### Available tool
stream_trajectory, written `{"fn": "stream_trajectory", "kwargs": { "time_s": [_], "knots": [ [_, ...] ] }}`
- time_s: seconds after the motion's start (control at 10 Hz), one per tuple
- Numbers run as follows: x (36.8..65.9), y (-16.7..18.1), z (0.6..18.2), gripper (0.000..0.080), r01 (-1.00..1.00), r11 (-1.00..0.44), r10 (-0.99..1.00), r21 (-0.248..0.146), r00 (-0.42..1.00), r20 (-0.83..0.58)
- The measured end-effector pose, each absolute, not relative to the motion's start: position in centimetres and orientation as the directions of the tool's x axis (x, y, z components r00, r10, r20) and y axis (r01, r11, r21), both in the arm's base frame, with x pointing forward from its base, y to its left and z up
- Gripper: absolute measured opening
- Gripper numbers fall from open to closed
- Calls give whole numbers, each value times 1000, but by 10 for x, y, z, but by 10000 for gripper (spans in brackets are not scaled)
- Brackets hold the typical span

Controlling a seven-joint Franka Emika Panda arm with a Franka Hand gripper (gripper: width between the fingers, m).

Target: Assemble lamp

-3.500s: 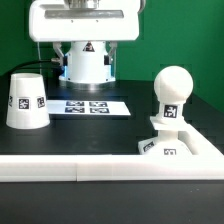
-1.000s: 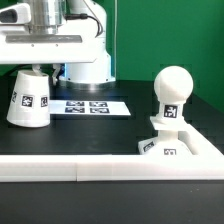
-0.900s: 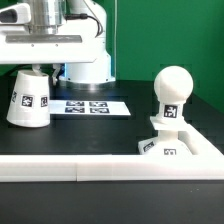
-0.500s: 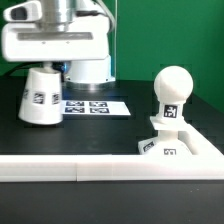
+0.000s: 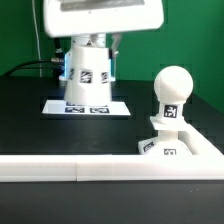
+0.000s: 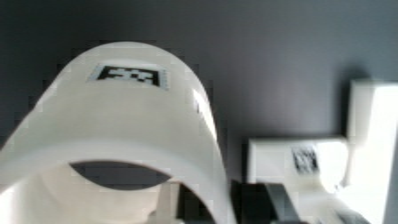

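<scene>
My jaws are closed on the matte white, tapered cup-shaped shade (image 5: 90, 76); the wrist view shows its open narrow end close to the camera and its tagged side wall (image 6: 128, 120) running away from me. In the exterior view the shade hangs under my wrist housing, clear of the black tabletop (image 5: 30, 120), over the flat white marker board (image 5: 88, 107). My fingertips show in the wrist view, on either side of the shade's wall.

Outward from there, towards the exterior view's right, the white round-headed bulb (image 5: 172, 92) stands upright with its neck seated in the low angular white base (image 5: 172, 145). The base rests against the inside corner of the long white rail bars (image 5: 70, 166). Bulb and base appear joined, though whether the neck is fully home cannot be told from here.

Assessment of progress: base placed, bulb fitted, shade picked up; roughly two of three stages done. Outstanding: carry the shade across to the bulb, align its opening over the round head, lower it and release. The shade is well apart from the bulb at present.
</scene>
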State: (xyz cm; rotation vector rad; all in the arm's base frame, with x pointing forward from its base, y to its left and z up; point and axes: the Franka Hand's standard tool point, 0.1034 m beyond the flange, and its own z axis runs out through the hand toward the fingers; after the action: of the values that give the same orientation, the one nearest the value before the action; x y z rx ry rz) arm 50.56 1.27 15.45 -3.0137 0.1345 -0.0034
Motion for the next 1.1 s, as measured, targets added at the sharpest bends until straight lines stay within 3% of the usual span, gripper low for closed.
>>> {"fn": "stream_trajectory", "kwargs": {
  "time_s": [0.3,0.7,1.1],
  "knots": [
    [546,14,177,45,-149,-978,-151,-148,989,2],
    [542,16,173,45,-149,-978,-150,-146,989,-3],
    [574,48,223,45,-229,-956,-221,-185,973,-65]
  ]
}}
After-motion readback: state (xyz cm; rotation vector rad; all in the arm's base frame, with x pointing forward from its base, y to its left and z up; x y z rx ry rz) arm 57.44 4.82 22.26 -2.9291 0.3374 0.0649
